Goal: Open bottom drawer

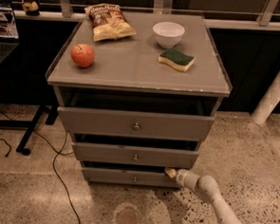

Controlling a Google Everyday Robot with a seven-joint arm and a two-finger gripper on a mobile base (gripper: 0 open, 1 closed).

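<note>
A grey cabinet with three drawers stands in the middle of the camera view. The bottom drawer (131, 177) is the shortest front, low near the floor, with a small round metal knob (135, 179). It stands slightly out from the cabinet. My gripper (170, 172) comes in from the lower right on a white arm. Its tip is at the drawer's upper right corner, at the gap under the middle drawer (135, 155). The top drawer (135, 123) is the tallest and also stands a little out.
On the cabinet top (133, 66) lie an apple (82, 55), a chip bag (109, 21), a white bowl (168, 34) and a green-yellow sponge (176, 59). A black cable (56, 161) runs over the speckled floor at left. A white pipe (276, 91) stands at right.
</note>
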